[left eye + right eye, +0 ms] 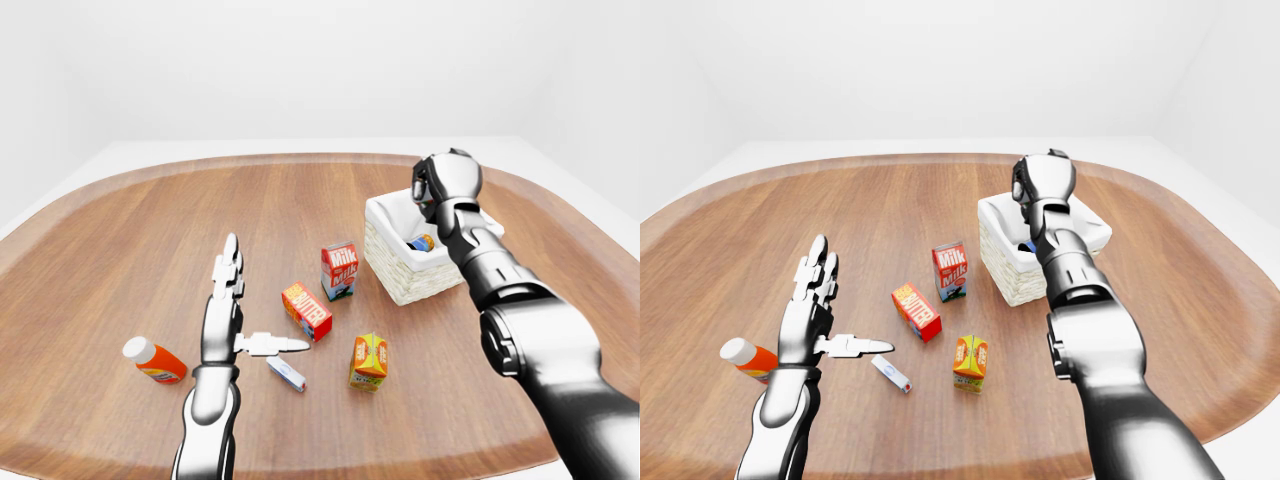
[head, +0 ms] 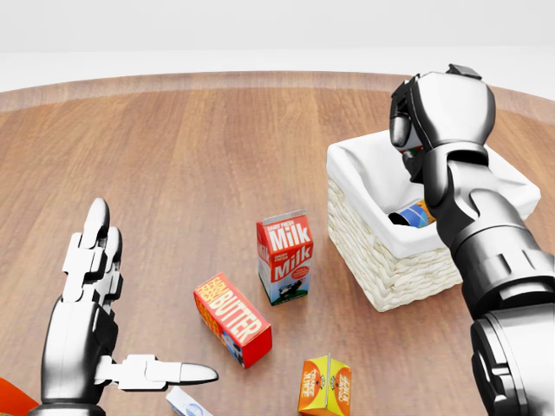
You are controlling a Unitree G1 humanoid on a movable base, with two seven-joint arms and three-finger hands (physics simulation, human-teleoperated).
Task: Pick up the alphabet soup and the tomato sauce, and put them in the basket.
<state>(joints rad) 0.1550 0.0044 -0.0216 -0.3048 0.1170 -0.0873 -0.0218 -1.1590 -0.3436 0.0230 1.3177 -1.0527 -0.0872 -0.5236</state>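
My right hand (image 2: 413, 137) hangs over the white-lined wicker basket (image 2: 392, 276) at the right of the head view. Its fingers are curled round the tomato sauce can (image 2: 415, 155), of which only a red and green sliver shows under the knuckles. The alphabet soup can (image 2: 417, 212), with a blue and orange label, lies on its side inside the basket, partly hidden by my forearm. At the lower left my left hand (image 2: 143, 312) is open, fingers pointing up and thumb out to the right, holding nothing.
On the wooden table stand a milk carton (image 2: 284, 256), a red butter box (image 2: 231, 318) and an orange juice carton (image 2: 325, 386). A small white packet (image 1: 286, 374) lies by my left thumb. A ketchup bottle (image 1: 155, 361) lies left of the left arm.
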